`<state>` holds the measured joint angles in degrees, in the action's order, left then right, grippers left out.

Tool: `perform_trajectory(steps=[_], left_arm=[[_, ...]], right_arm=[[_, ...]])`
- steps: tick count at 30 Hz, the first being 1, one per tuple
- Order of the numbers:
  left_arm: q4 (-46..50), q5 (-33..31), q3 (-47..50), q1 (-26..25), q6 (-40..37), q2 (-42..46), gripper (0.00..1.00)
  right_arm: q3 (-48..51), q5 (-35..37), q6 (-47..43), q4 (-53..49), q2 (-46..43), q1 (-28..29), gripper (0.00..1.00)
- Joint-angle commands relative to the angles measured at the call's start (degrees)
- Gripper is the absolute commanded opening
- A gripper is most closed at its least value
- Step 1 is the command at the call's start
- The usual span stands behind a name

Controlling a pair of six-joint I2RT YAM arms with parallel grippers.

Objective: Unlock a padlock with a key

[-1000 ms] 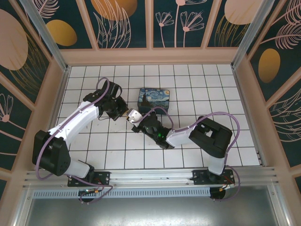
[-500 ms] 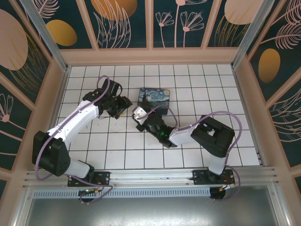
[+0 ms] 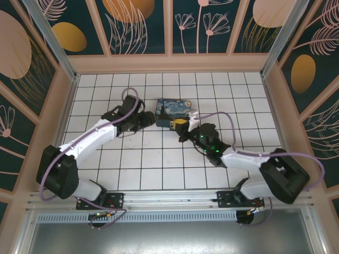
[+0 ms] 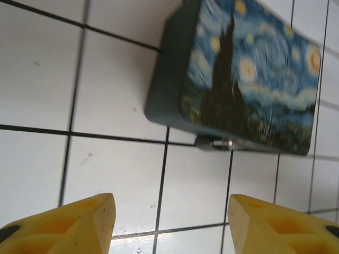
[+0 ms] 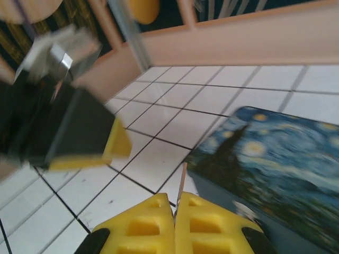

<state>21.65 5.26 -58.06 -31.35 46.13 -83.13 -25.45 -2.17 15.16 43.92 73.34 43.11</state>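
The right gripper [image 5: 175,201] is pinching shut on a thin sliver, apparently the key [image 5: 183,181], just beside the blue painting-print box [image 5: 275,153]. The left gripper [image 4: 170,205] is hovering with jaws apart and empty, facing a small silvery thing, probably the padlock [image 4: 214,142], lying against the box's edge. Unlocking is not yet begun: gripping the padlock and inserting the key are both waiting.

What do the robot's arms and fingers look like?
The left arm and right arm match: white link shells, bulky black joints, a thin purple cable looping along each. Fingers are bright yellow moulded plastic with hollow pockets. Green lights glow near the right wrist.
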Motion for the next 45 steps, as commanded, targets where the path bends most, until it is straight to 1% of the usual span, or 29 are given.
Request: perform_trajectory(steps=[1,4,6,7,10,12,16,20,24,29,33,34,37,40,45], left_arm=[[-11.52,-3.15,1.99,-4.08,-6.06,-1.35,0.61],[-15.11,-6.26,3.64,-8.66,-6.99,-4.28,0.63],[-16.4,-8.22,3.71,-11.02,-7.91,-6.27,0.63],[-16.44,-10.26,3.45,-12.59,-8.67,-7.46,0.63],[-17.08,-13.55,2.69,-15.12,-10.27,-11.81,0.64],[-17.58,-14.76,0.77,-15.92,-10.59,-14.54,0.66],[-19.14,-20.3,-0.18,-16.44,-10.3,-19.21,0.68],[-21.52,-20.23,-2.14,-16.49,-10.45,-23.46,0.7],[-21.63,-20.61,-5.21,-17.03,-10.64,-26.71,0.7],[-20.51,-23.72,-7.92,-17.08,-7.81,-30.37,0.71],[-21.62,-25.25,-8.19,-17.13,-6.21,-32.51,0.68],[-22.09,-24.98,-8.29,-17.1,-5.89,-32.97,0.66],[-22.71,-27.03,-8.6,-17.18,-5.15,-33.24,0.62],[-23.1,-28.72,-9.42,-17.22,-5.5,-33.51,0.54],[-22.54,-28.61,-10.25,-17.21,-5.45,-34.52,0.41]], right_arm=[[5.59,-3.2,11.05,-6.92,-6.98,-4.5,0.0],[10.19,-3.77,14.14,-8.12,-13.81,-7.39,0.0],[11.54,-3.34,15.3,-10.17,-17.38,-8.88,0.0],[12.05,-2.57,15.41,-10.87,-19.08,-9.27,0.0],[13.72,-0.16,15.6,-11.39,-23.4,-9.75,0.0],[13.98,0.15,15.53,-11.77,-24.8,-10.13,0.0],[13.41,-0.47,14.66,-12.37,-25.35,-10.15,0.0],[13.74,-0.22,14.16,-12.24,-25.3,-10.24,0.0],[14.06,-0.37,13.76,-12.22,-25.13,-10.24,0.0],[14.81,-0.97,14.11,-11.31,-25.01,-10.24,0.0],[14.9,-1.77,13.38,-11.44,-24.96,-10.23,0.0],[14.83,-1.91,13.23,-11.52,-24.92,-10.24,0.0],[14.74,-2.86,12.98,-11.26,-24.03,-10.22,0.0],[14.69,-3.8,12.77,-10.75,-22.93,-10.23,0.0],[16.3,-4.23,13.19,-9.32,-23.42,-10.24,0.0]])
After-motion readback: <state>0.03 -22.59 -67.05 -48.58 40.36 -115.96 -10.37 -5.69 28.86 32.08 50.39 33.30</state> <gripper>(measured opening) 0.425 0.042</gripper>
